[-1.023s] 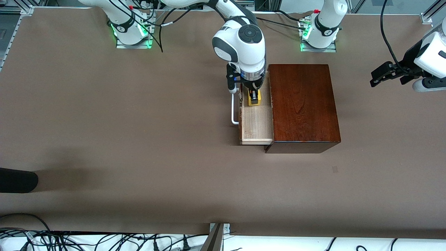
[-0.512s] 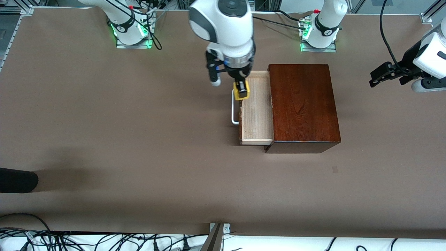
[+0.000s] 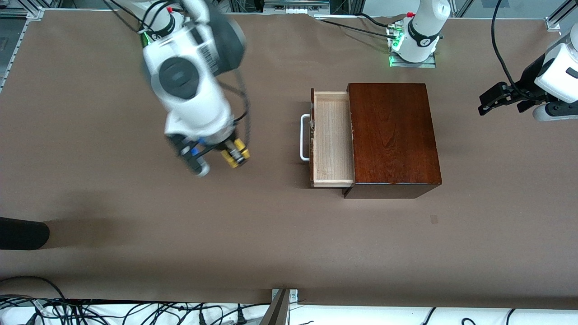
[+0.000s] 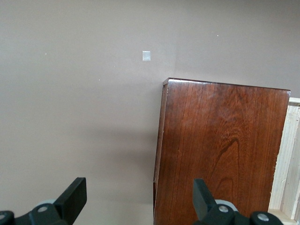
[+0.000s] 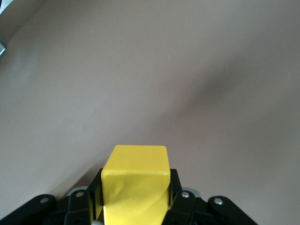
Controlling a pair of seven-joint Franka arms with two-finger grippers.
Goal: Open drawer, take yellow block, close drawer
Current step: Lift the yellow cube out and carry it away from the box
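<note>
My right gripper [image 3: 235,155] is shut on the yellow block [image 3: 236,157] and holds it in the air over bare table, toward the right arm's end from the drawer. In the right wrist view the block [image 5: 135,183] fills the space between the fingers. The drawer [image 3: 332,137] stands pulled out of the mahogany box [image 3: 393,135], its pale-wood tray bare, its white loop handle [image 3: 304,137] facing the right arm's end. My left gripper [image 3: 492,100] is open and waits in the air past the box at the left arm's end; its view shows the box [image 4: 220,150].
A black object [image 3: 22,232] lies at the table's edge at the right arm's end, nearer the front camera. Cables run along the table's front edge and by the arm bases.
My right gripper has lifted the yellow block out of the drawer and carried it away toward the right arm's end, over bare table. The drawer stays open. The left arm has hardly moved.
</note>
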